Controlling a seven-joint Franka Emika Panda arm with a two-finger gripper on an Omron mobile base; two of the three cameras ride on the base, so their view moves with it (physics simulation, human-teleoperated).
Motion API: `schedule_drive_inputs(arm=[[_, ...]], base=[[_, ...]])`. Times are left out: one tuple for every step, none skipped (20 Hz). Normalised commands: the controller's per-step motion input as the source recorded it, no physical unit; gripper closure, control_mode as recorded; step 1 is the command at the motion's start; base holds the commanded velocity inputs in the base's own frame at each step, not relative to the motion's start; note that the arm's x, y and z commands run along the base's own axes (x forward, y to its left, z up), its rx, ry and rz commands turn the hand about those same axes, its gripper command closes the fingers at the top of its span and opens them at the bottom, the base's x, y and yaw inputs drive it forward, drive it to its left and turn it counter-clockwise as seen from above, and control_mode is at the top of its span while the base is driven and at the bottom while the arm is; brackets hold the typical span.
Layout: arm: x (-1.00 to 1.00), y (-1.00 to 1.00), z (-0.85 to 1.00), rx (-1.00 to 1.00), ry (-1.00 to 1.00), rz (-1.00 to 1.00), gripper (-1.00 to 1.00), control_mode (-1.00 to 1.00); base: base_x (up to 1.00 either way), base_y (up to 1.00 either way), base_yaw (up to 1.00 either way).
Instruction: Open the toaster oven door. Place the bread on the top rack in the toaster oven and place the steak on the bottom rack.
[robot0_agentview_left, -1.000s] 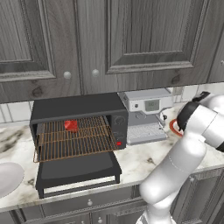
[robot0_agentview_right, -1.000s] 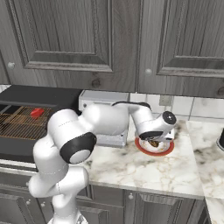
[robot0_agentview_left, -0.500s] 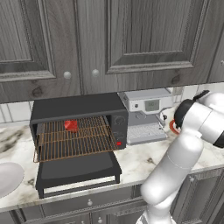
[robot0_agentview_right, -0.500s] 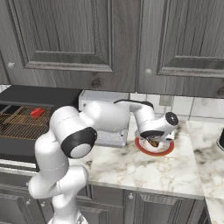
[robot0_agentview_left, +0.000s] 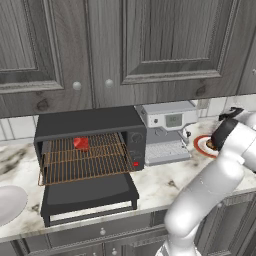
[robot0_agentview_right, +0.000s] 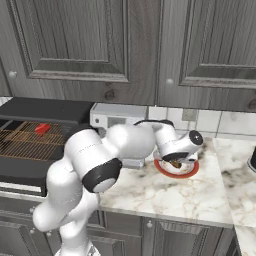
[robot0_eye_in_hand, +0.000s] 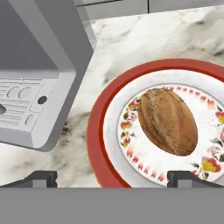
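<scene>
The toaster oven (robot0_agentview_left: 90, 145) stands with its door (robot0_agentview_left: 87, 192) dropped open — the steak (robot0_agentview_left: 80, 143) lies on a rack inside. The bread (robot0_eye_in_hand: 166, 121) lies on a red-rimmed plate (robot0_eye_in_hand: 105, 131) beside the coffee machine (robot0_agentview_left: 165, 132). The gripper (robot0_eye_in_hand: 111, 177) hovers above the plate, jaws wide apart, holding nothing.
</scene>
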Motion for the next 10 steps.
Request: schedule_drive_inputs(arm=[[0.19,-0.06,-0.05,0.0,0.01,0.05,-1.0,-1.0],[0.15,-0.06,-0.07,0.0,0.01,0.05,-1.0,-1.0],[0.16,-0.08,-0.06,0.0,0.01,0.05,-1.0,-1.0],[0.14,-0.07,-0.04,0.0,0.01,0.05,-1.0,-1.0],[0.14,-0.06,-0.03,0.0,0.02,0.04,-1.0,-1.0],[0.16,-0.06,0.0,0.0,0.03,0.04,-1.0,-1.0],[0.15,-0.03,0.0,0.0,0.05,0.03,-1.0,-1.0],[0.16,-0.03,0.0,0.0,0.05,0.02,-1.0,-1.0],[0.15,-0.03,0.0,0.0,0.05,0.02,-1.0,-1.0],[0.13,-0.03,0.0,0.0,0.05,0.02,-1.0,-1.0]], base=[[0.0,0.0,0.0],[0.0,0.0,0.0],[0.0,0.0,0.0],[0.0,0.0,0.0],[0.0,0.0,0.0],[0.0,0.0,0.0],[0.0,0.0,0.0],[0.0,0.0,0.0],[0.0,0.0,0.0],[0.0,0.0,0.0]])
